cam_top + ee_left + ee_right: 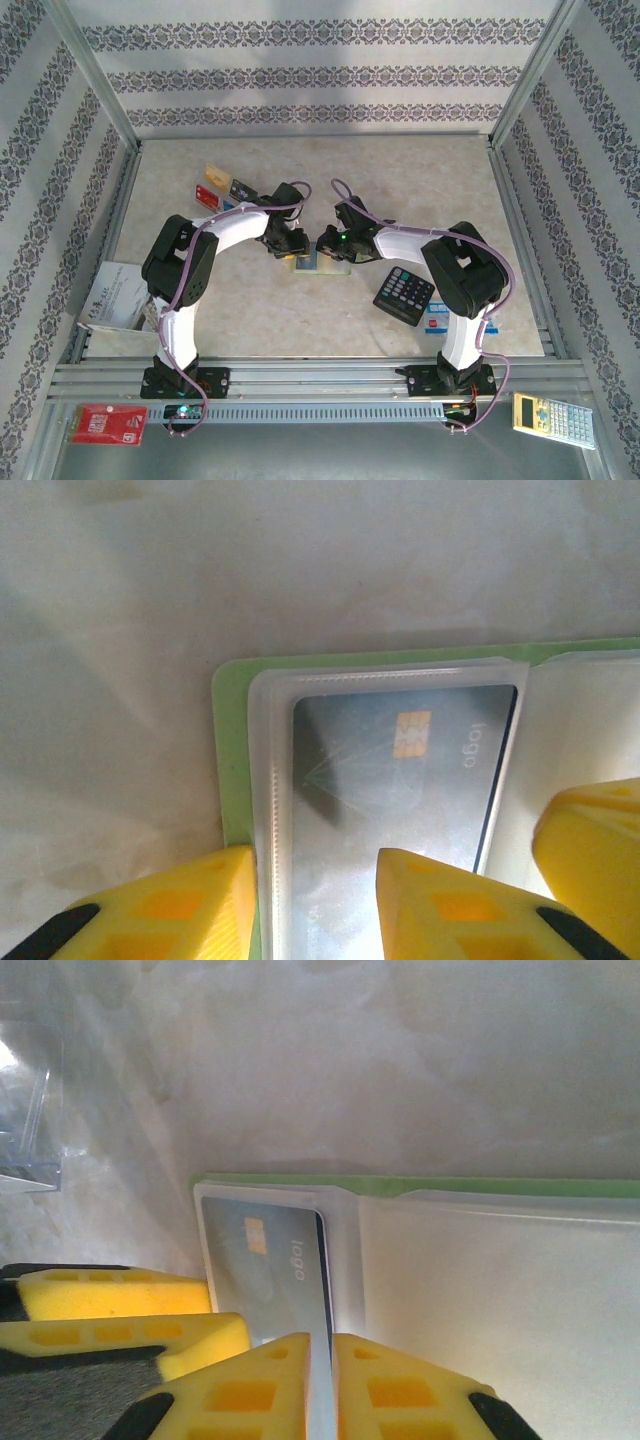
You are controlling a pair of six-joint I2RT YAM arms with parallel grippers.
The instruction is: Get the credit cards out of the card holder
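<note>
The lime-green card holder (pixel 322 265) lies open mid-table, its green rim (pixel 232 760) and pale sleeves (pixel 480 1290) showing. A grey credit card (pixel 400 770) with a gold chip and the word "logo" sits in the left clear sleeve. My left gripper (pixel 315 910) is open, its fingers straddling the sleeve's outer edge and resting on the holder. My right gripper (pixel 320 1390) is shut on the inner long edge of that credit card (pixel 270 1260). Both grippers meet over the holder, left (pixel 293 248) and right (pixel 325 245). Four loose cards, tan (pixel 214 172), red (pixel 205 195), black and blue (pixel 238 188), lie at the back left.
A black calculator (pixel 404 295) and a blue-and-white box (pixel 437 318) lie to the holder's right. A white booklet (pixel 112 295) sits at the left edge. A red packet (pixel 108 424) and a yellow calculator (pixel 552 418) rest on the front rail.
</note>
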